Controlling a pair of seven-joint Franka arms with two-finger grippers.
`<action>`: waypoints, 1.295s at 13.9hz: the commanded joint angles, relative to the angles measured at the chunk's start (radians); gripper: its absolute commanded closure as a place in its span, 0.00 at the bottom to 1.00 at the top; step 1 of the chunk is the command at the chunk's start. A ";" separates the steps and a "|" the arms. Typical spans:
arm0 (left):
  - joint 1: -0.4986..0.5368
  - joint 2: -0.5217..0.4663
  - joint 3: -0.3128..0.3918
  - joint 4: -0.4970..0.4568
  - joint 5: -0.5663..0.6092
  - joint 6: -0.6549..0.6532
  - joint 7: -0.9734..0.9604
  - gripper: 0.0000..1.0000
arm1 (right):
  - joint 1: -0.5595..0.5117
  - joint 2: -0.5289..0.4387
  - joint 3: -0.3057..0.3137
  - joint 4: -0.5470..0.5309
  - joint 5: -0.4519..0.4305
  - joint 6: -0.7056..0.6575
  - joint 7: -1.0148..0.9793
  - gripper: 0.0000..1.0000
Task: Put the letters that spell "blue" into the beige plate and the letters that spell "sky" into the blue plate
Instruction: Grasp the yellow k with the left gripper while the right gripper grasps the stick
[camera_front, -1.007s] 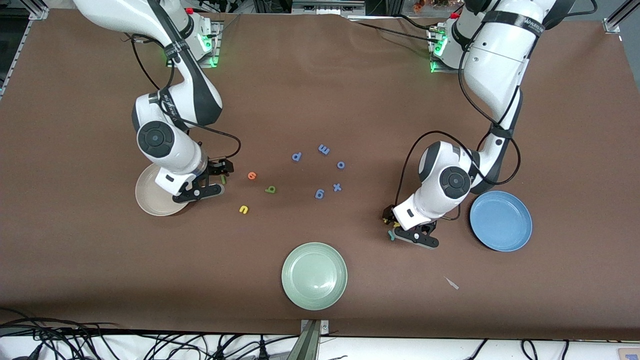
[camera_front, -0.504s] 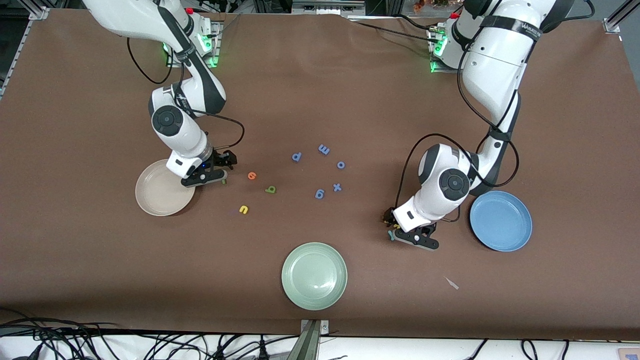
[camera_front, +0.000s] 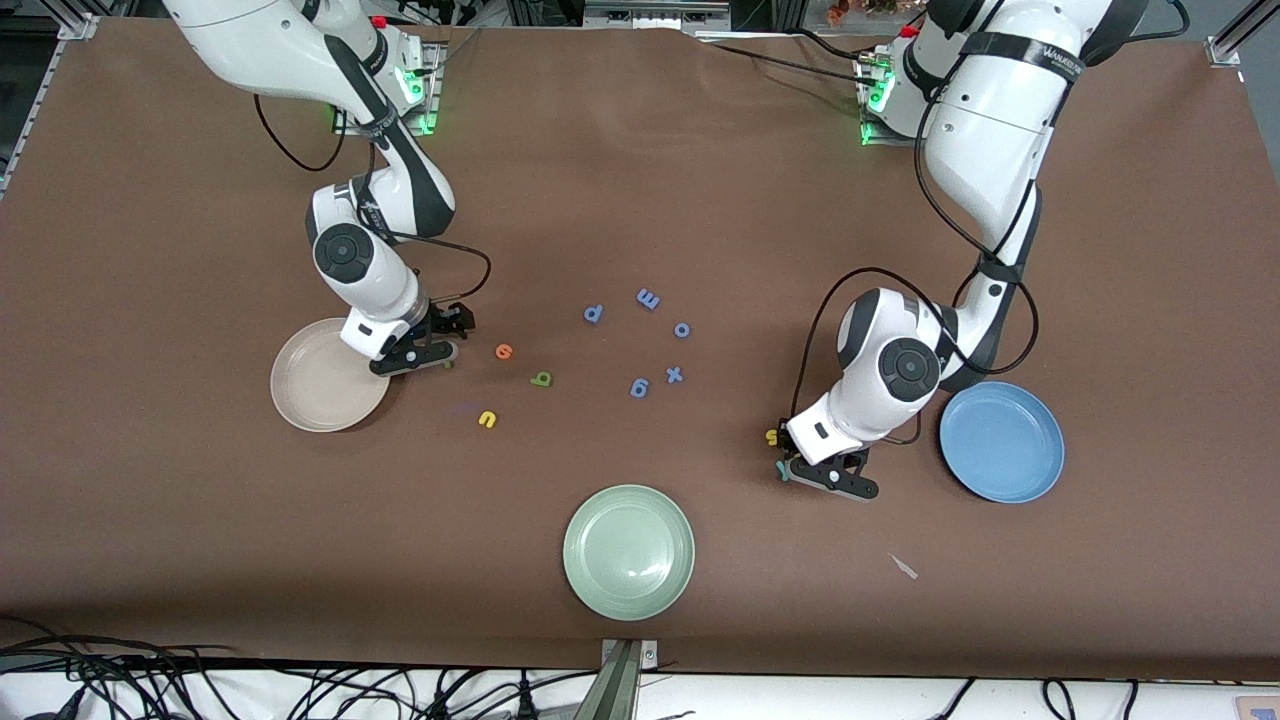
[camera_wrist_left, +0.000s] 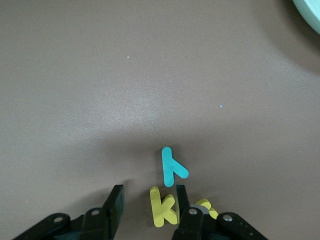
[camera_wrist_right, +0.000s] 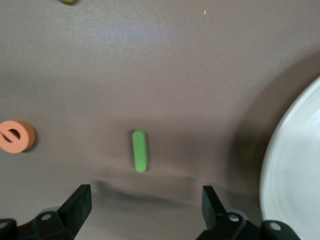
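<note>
Left gripper (camera_wrist_left: 148, 192) is low over the table. Its jaws are half-narrowed and straddle the yellow k (camera_wrist_left: 162, 207). One finger (camera_wrist_left: 181, 200) is against the k's arms; the other stands off its stem with a gap. No lift is visible, so I do not count this as a grip.
- The k lies flat, with its stem running along the line of reach, crosswise to the closing line. Judgement: the jaws are set this way to pinch across the short width.
- The teal y (camera_wrist_left: 171, 167) is just ahead of the k and apart from it, with its long stroke nearly parallel to the k's stem.
- The yellow s (camera_wrist_left: 205, 207) is half hidden beside the finger.
- On the front-view dial around this gripper (camera_front: 825, 478), the s (camera_front: 772, 436) is at 10 o'clock and the y (camera_front: 783, 472) at 9. The blue plate (camera_front: 1040, 480) is at 3 o'clock, near and holding no letters.

Right gripper (camera_wrist_right: 145, 210) has its jaws wide and holds nothing.
- The green l (camera_wrist_right: 140, 150) lies flat on the table just ahead, centred on the gap. Its long axis runs along the reach, so closing would meet its thin sides.
- On the dial around this gripper (camera_front: 415, 355), the l (camera_front: 447, 364) is at 3 o'clock, close in.
- The orange e (camera_front: 504, 351) is farther out at 3, the b (camera_front: 541, 379) at 4 and the u (camera_front: 487, 419) at 4 to 5.
- The beige plate (camera_front: 300, 415) is at 8 o'clock, beside the gripper and bare.
</note>
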 joint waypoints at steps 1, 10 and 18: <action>-0.016 0.019 0.015 0.025 -0.028 -0.003 0.014 0.47 | -0.008 0.027 0.003 0.037 0.001 0.010 -0.020 0.06; -0.026 0.028 0.015 0.024 -0.027 0.014 0.007 0.51 | -0.002 0.073 0.006 0.087 0.011 0.010 -0.004 0.38; -0.026 0.034 0.016 0.022 -0.027 0.018 0.016 0.67 | 0.003 0.074 0.008 0.088 0.016 0.011 0.001 0.92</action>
